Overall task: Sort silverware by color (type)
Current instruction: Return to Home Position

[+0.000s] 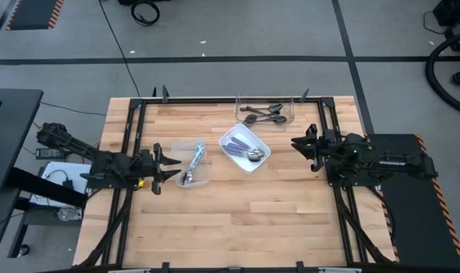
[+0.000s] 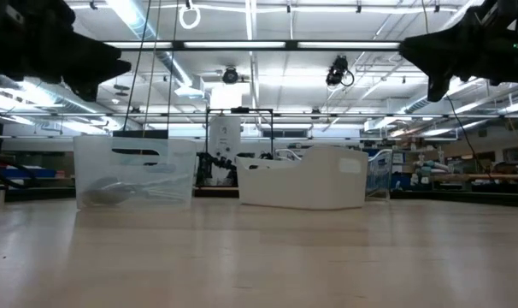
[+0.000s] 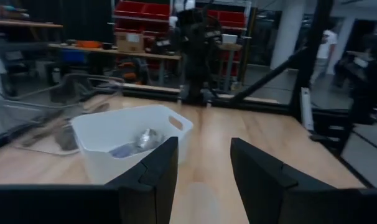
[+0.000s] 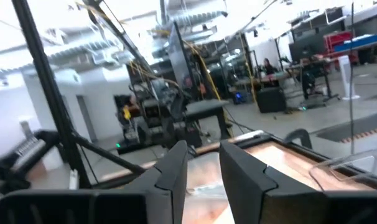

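Note:
The silverware lies in three containers. Spoons with light-blue handles lie in a clear container left of centre. Purple-handled spoons lie in a white bin at the middle. Dark spoons lie in a clear container at the far edge. My left gripper hovers open just left of the nearer clear container, with nothing between its fingers. My right gripper hovers open to the right of the white bin, its fingers a narrow gap apart and bare.
Black rails run along the wooden table's left, right and far sides. Bare wood fills the near half of the table. In the low view the clear container and the white bin stand side by side.

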You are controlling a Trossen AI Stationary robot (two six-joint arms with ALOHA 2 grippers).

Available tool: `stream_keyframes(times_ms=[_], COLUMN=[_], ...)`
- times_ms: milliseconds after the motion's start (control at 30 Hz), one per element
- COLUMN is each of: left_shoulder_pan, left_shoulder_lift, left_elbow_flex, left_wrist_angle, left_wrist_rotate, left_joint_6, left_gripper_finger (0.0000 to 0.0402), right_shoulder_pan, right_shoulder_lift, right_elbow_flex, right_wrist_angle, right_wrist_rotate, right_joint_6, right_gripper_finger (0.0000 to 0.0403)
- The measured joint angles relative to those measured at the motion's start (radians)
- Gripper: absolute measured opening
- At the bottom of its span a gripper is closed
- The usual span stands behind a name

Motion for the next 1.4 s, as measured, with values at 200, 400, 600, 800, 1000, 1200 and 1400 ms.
stream_keyframes(times_ms=[200,400,600,800,1000,1200,1400], left_shoulder_pan=[-0.062,-0.121,-0.167,-0.168,-0.168,-0.168,-0.168], left_shoulder_lift=[-0.075,-0.197,-0.377,-0.384,-0.384,-0.384,-0.384], left_elbow_flex=[-0.018,-0.019,-0.019,-0.018,-0.018,-0.018,-0.018], left_wrist_angle=[-0.049,-0.166,-0.332,-0.298,-0.303,-0.303,-0.304], left_wrist_rotate=[0.013,0.035,0.035,-0.049,-0.049,-0.049,-0.049], left_joint_6=[0.014,0.044,0.047,0.033,0.033,0.032,0.032], left_gripper_finger=[0.0144,0.0132,0.0125,0.0124,0.0124,0.0124,0.0124], right_shoulder_pan=[0.0,0.0,-0.013,-0.014,-0.014,-0.014,-0.014], right_shoulder_lift=[-0.055,-0.055,-0.055,-0.034,-0.026,-0.026,-0.026], right_elbow_flex=[0.0,0.0,0.0,0.0,0.0,0.0,0.0], right_wrist_angle=[-0.041,-0.151,-0.312,-0.381,-0.38,-0.381,-0.381], right_wrist_rotate=[-0.006,-0.015,0.088,0.092,0.091,0.09,0.088], right_joint_6=[0.001,0.026,0.078,-0.012,-0.006,-0.007,-0.007], right_gripper_finger=[0.0101,0.0101,0.0102,0.0103,0.0101,0.0101,0.0101])
